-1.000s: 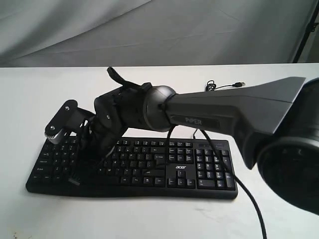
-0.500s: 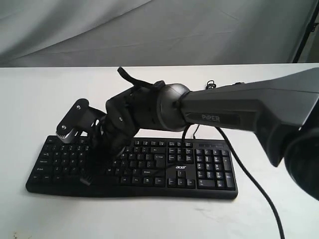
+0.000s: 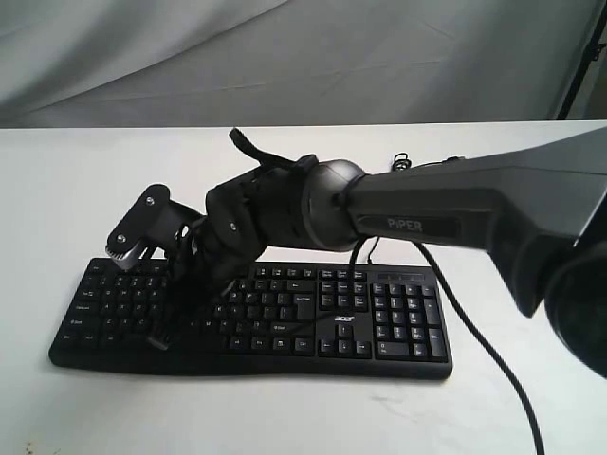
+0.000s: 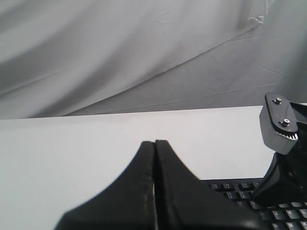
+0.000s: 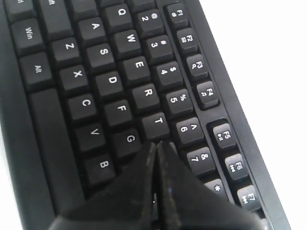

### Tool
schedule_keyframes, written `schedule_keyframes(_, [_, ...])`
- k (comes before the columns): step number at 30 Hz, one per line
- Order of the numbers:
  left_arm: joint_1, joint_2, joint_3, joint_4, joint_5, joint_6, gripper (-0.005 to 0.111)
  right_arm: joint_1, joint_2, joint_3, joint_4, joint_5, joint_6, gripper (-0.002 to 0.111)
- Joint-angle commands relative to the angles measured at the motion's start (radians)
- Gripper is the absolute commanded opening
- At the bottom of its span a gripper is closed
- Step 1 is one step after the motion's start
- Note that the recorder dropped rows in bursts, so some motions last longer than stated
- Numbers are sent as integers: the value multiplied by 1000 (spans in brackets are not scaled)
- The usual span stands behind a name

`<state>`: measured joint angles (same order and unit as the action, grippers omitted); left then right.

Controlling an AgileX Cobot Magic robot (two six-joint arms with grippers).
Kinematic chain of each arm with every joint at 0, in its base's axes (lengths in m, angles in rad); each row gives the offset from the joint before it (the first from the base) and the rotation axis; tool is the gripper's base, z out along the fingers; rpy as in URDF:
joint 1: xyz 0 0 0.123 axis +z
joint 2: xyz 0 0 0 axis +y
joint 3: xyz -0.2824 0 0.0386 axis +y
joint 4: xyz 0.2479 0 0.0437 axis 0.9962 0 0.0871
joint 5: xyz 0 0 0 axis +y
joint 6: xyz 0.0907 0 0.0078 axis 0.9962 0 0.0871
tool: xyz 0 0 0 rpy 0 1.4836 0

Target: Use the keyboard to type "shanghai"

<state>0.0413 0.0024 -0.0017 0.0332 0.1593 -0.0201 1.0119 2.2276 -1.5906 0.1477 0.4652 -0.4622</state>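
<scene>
Plain white table (image 3: 208, 167), grey cloth (image 3: 303, 57) behind. The right claw (image 5: 157, 143) is pinched fully closed and empty, with the keyboard (image 5: 110, 81) right under its tip by G and T; can't tell if it's touching. The left claw (image 4: 154, 143) has its 2 fingers (image 4: 142, 165) closed and empty too, keyboard just past it.

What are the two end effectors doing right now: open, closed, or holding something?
Left end effector: closed, holding nothing.
Right end effector: closed, holding nothing, its tip over the keyboard by the G and T keys.

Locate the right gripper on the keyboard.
Over the keyboard, left half in the exterior view, the right gripper ends beside the T key and G key.
</scene>
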Motion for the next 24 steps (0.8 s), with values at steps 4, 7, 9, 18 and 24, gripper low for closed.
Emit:
schedule_keyframes(4, [-6,-2,2,-2,-5,-3,0,-5,11,2,17,-7,-8,0])
schedule_keyframes(7, [-6,-2,2,-2,-5,-3,0,-5,13,2,19,-5,-8,0])
schedule_keyframes(9, [-6,-2,2,-2,-5,-3,0,-5,13,2,21,-5,-8,0])
schedule_keyframes(18, [-6,-2,2,-2,-5,-3,0,-5,13,2,21,3,-8,0])
schedule_keyframes(24, [-6,-2,2,-2,-5,-3,0,-5,13,2,21,8,-8,0])
